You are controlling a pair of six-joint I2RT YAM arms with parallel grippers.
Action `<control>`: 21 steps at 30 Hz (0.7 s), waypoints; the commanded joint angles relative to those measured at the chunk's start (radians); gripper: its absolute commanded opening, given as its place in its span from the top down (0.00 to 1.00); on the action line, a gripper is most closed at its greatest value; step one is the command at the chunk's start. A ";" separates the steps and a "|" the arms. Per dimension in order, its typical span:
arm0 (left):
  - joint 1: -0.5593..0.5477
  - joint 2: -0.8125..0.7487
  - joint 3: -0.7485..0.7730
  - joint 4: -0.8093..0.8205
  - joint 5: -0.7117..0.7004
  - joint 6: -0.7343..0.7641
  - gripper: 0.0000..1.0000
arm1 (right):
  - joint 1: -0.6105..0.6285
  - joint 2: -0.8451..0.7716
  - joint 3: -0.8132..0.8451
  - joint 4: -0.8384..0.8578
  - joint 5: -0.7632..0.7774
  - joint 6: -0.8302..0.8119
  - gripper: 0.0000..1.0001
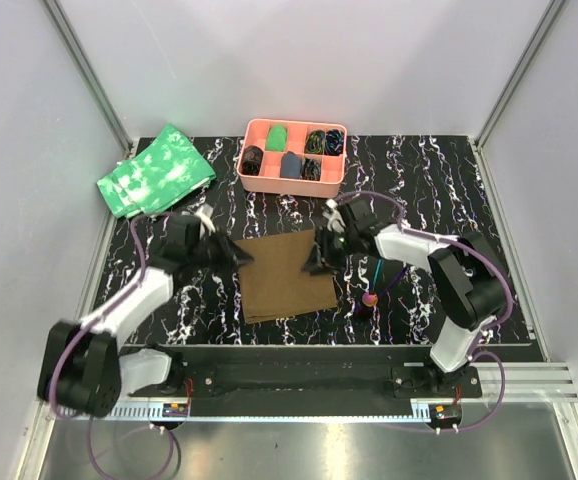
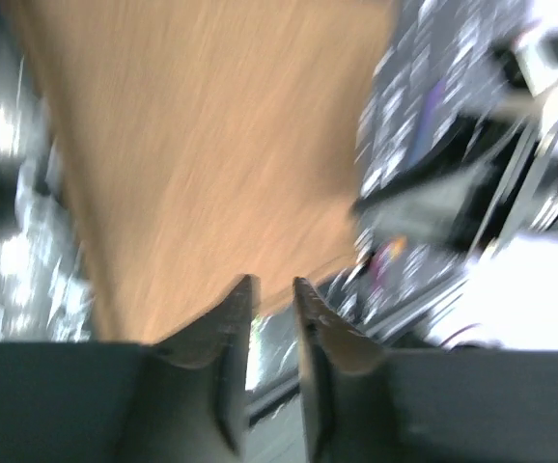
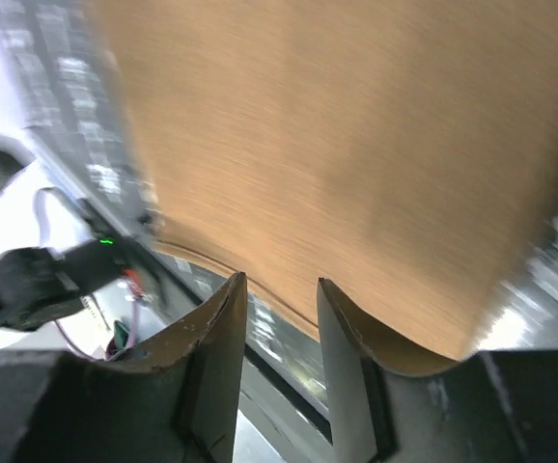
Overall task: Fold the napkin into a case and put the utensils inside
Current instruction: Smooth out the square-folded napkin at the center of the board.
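Note:
The brown napkin [image 1: 287, 275] lies flat in the middle of the black marbled table, with a second layer showing along its near edge. My left gripper [image 1: 239, 257] hovers at the napkin's left edge and my right gripper [image 1: 315, 262] at its right edge. In the left wrist view the left gripper [image 2: 274, 282] stands narrowly open with nothing in the gap, the napkin [image 2: 211, 145] beyond it. The right gripper [image 3: 280, 280] is open and empty over the napkin [image 3: 337, 145]. The utensils [image 1: 377, 285] lie to the right of the napkin, one with a pink-red end.
A pink compartment tray [image 1: 291, 186] holding small items stands at the back centre. Green white-mottled cloths [image 1: 157, 170] lie at the back left. Light walls close in the table on three sides.

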 commanded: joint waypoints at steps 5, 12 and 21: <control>0.097 0.396 0.191 0.207 0.136 0.000 0.95 | 0.201 0.188 0.200 0.285 -0.110 0.228 0.76; 0.140 0.484 0.236 0.124 0.070 0.095 0.96 | 0.317 0.330 0.246 0.480 -0.167 0.359 0.88; 0.157 0.594 0.258 0.167 0.030 0.108 0.96 | 0.369 0.429 0.264 0.536 -0.155 0.382 0.91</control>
